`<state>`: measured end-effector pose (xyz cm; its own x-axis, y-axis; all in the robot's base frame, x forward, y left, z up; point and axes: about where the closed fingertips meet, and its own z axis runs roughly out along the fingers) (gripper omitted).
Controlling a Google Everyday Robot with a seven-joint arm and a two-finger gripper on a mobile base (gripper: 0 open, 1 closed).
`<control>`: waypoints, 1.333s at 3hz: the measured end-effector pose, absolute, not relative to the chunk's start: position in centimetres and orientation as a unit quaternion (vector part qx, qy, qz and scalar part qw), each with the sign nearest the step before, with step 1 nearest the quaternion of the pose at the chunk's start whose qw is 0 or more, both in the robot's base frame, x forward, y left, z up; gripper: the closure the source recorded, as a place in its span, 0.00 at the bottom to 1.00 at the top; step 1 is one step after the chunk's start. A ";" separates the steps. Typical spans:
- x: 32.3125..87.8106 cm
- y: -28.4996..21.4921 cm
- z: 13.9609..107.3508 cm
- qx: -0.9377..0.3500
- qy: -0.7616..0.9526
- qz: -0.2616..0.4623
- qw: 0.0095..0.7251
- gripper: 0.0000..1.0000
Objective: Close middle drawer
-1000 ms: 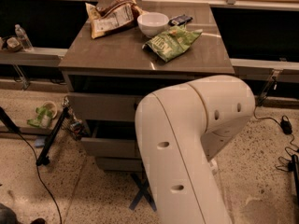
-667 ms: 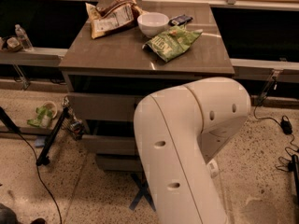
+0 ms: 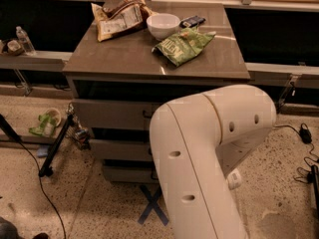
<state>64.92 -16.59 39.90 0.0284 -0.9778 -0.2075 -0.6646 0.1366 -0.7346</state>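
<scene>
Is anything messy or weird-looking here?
Yes, two things. The middle drawer seems to stick out slightly from the cabinet, with a dark gap above it. Some green litter lies on the floor left of the cabinet. The gripper is out of sight, hidden behind the big white arm.

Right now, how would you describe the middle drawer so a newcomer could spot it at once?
Find the grey cabinet carrying a white bowl and a green snack bag, behind the white arm that hides the gripper. Three drawer fronts stack beneath its top; the middle drawer is the second, below the taller top drawer and above the narrowest bottom drawer.
</scene>
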 end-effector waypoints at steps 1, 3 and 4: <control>64.4 -18.4 40.7 -0.615 0.665 -0.218 0.363 1.00; 60.0 -22.1 47.3 -0.595 0.698 -0.162 0.365 1.00; 57.8 -22.7 52.8 -0.572 0.714 -0.129 0.384 1.00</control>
<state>57.80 -22.67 52.84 -0.0519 -0.9150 -0.4002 -0.7172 0.3130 -0.6226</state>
